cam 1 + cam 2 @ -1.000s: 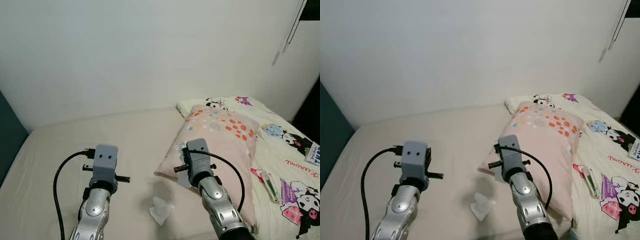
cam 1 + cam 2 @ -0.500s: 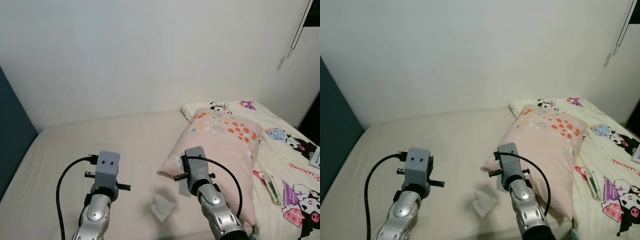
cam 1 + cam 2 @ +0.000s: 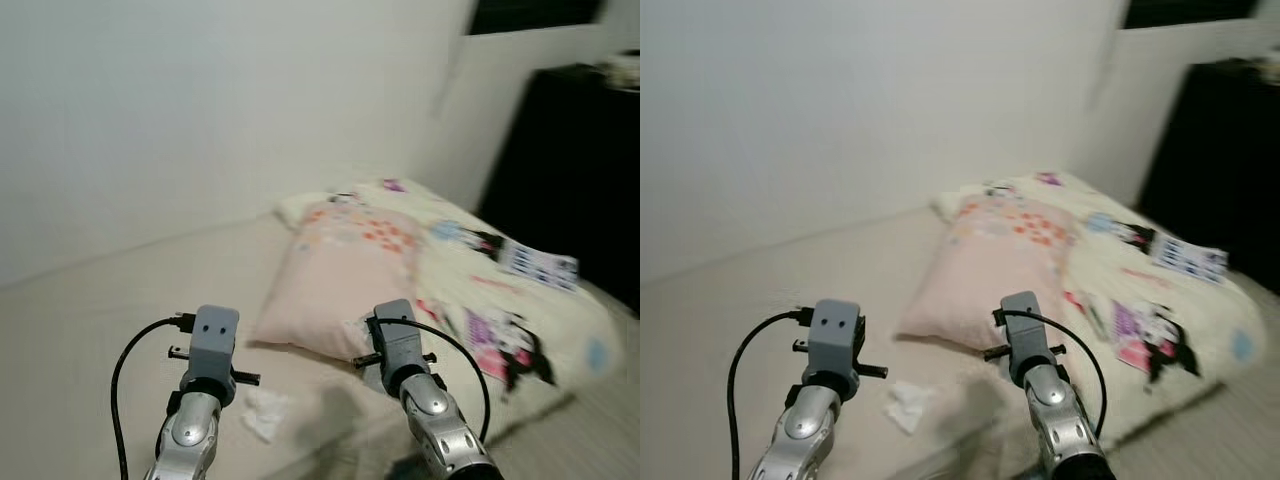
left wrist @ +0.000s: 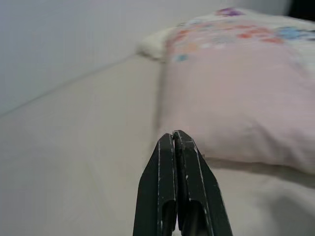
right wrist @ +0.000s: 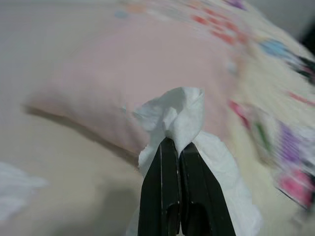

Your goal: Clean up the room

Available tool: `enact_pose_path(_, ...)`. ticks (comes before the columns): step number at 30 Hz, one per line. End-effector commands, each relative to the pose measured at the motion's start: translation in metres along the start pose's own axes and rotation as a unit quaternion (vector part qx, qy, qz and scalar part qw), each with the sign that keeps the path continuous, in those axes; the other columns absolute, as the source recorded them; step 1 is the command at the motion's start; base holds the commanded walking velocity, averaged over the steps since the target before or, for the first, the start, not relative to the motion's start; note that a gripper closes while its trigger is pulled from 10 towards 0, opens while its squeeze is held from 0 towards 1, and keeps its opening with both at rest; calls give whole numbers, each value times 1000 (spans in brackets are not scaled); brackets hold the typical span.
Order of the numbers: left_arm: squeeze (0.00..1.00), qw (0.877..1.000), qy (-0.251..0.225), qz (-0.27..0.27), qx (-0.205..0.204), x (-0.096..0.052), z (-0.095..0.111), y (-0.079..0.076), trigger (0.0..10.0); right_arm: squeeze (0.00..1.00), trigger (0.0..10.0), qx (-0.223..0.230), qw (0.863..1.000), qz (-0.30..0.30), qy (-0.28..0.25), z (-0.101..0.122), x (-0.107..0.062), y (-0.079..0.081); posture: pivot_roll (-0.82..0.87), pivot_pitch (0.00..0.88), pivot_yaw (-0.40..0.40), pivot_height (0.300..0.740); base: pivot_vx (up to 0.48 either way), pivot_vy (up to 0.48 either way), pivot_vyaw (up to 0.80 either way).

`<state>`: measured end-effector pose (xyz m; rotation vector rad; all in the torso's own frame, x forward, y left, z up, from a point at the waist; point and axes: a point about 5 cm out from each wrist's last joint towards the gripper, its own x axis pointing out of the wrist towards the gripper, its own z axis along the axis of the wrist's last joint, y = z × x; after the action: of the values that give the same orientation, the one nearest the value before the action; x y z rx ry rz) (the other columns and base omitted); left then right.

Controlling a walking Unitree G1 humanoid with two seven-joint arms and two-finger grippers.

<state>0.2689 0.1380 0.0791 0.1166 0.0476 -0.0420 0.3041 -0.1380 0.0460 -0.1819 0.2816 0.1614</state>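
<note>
You're clenching your right gripper (image 5: 171, 142) on a crumpled tissue (image 5: 179, 115), lifted off the bed (image 3: 110, 310) for disposal; another tissue (image 3: 263, 413) is lying beside the pillow (image 3: 345, 270), your left gripper (image 4: 174, 139) pinched shut, empty.

Before me lies the bed (image 3: 90, 310), running back to the wall (image 3: 200, 100). A pillow (image 3: 340, 275) rests on it ahead and to my right, with a blanket (image 3: 500, 300) spread further right beside it. A loose tissue (image 3: 263, 412) lies on the mattress in front of the pillow, between my two arms. My right gripper (image 5: 171, 147) holds another tissue (image 5: 177, 118) above the pillow's near edge. A cabinet (image 3: 570, 170) stands behind the blanket, far right.
</note>
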Motion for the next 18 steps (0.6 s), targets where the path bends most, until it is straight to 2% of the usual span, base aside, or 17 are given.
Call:
enact_pose_path(1,0,1000,12,1,6,-2,-7,4,10000,0,10000,12,1000,-5,4,-4,-1,1,-8,0,-16,740,0,0,-800)
enact_pose_path(18,0,1000,10,17,4,0,-6,12,10000,0,10000,15,1000,7,2,-1,1,4,-8,0,-23,740,0,0,-800)
